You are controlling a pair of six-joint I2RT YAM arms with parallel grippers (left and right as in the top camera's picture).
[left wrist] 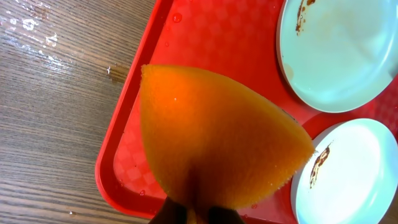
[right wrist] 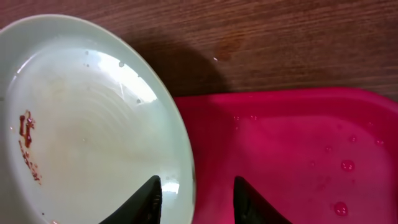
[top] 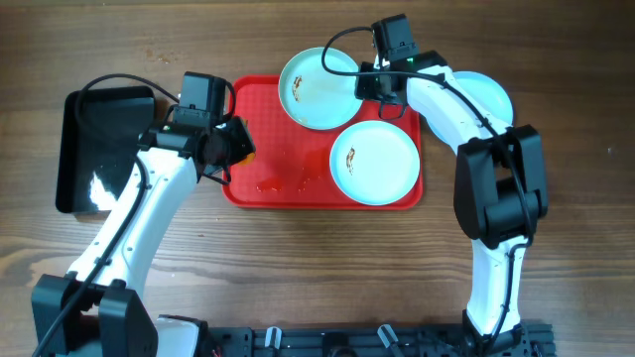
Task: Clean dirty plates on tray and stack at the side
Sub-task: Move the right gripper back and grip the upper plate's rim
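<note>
The red tray holds two pale plates. One plate rests at the back, overhanging the rim, and another lies at the front right; both carry a brown smear. A third plate lies on the table to the right of the tray, partly under the right arm. My right gripper is open astride the right edge of the back plate, one finger above the plate and one above the tray. My left gripper is shut on an orange sponge over the tray's left end.
A black bin stands on the wooden table left of the tray. Water drops and small reddish smears lie on the tray floor. Wet spots mark the wood near the tray's left rim.
</note>
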